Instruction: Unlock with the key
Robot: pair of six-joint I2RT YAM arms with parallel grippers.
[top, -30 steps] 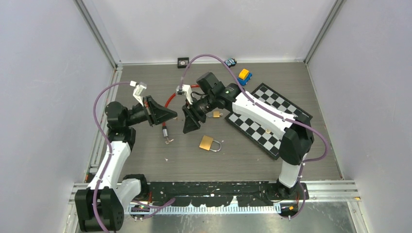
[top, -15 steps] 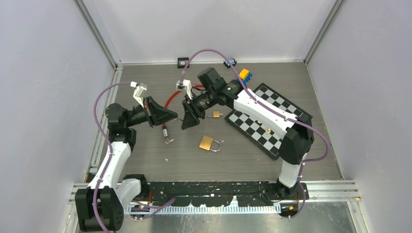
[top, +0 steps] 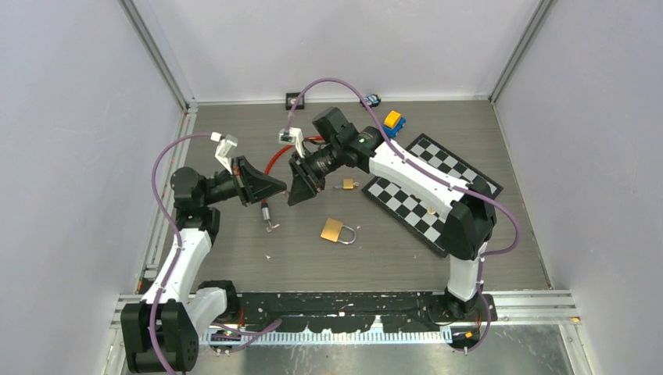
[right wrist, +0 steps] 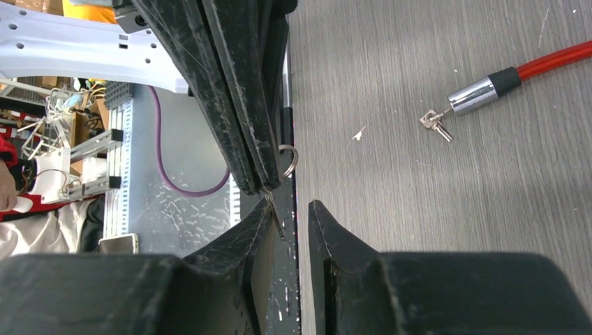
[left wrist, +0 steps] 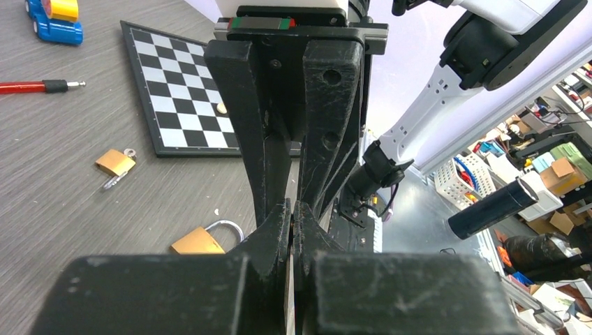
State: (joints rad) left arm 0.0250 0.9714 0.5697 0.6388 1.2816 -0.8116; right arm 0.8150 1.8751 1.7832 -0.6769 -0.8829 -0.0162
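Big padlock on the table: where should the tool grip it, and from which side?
Take the big padlock by its brass body, straight down from above, fingers on its two side edges. It lies flat on the table with the shackle pointing toward the chessboard, so those edges are bare and the shackle probably stays free.

Padlock [top: 336, 230] on table [top: 375, 262]; chessboard [top: 457, 168] to its right; smaller padlock [top: 348, 184] behind it; toy car [top: 393, 123] farther back

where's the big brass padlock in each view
Top external: big brass padlock lies on the table at mid-picture, just below centre.
Left wrist: low, left of centre, partly hidden.
Right wrist: not in it.
Shared landmark: red cable.
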